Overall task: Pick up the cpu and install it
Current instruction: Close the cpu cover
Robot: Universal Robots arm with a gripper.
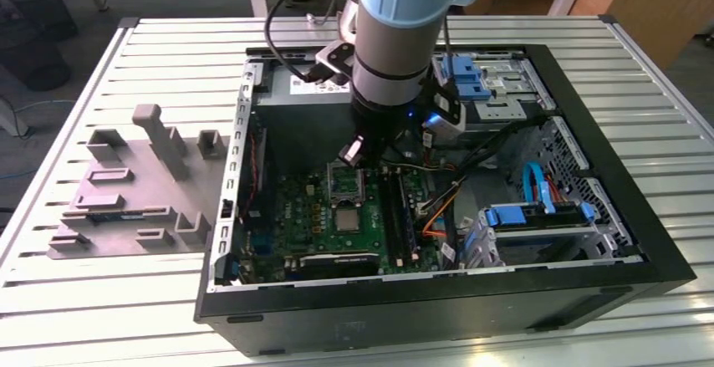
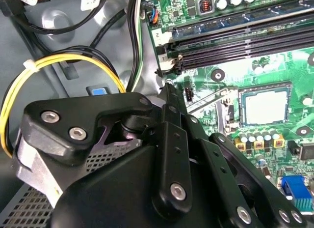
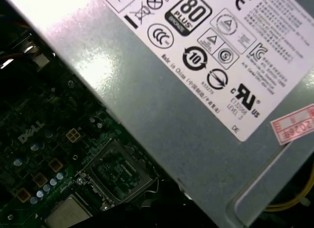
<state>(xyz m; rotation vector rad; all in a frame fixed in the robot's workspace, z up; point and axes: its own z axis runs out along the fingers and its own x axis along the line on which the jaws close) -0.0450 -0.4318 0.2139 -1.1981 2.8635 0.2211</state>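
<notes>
The cpu (image 1: 349,219) is a small silvery square lying flat in its place on the green motherboard (image 1: 301,216), inside the open computer case. It also shows in the second wrist view as the cpu (image 2: 265,104) and at the picture's edge in the first wrist view as the cpu (image 3: 68,214). Beside it, the dark socket frame (image 1: 347,185) stands flipped open, seen too as the frame (image 3: 115,173). My gripper (image 1: 359,160) hangs above the board near that frame, apart from the cpu. Its black linkage (image 2: 167,88) narrows to a closed tip that holds nothing.
The grey power-supply box (image 3: 196,90) sits close beside the gripper. Yellow and black cables (image 2: 59,66) loop nearby. Memory slots (image 2: 245,41) run next to the socket. Blue drive brackets (image 1: 536,216) lie at the exterior view's right. A grey tray with posts (image 1: 134,191) stands outside the case.
</notes>
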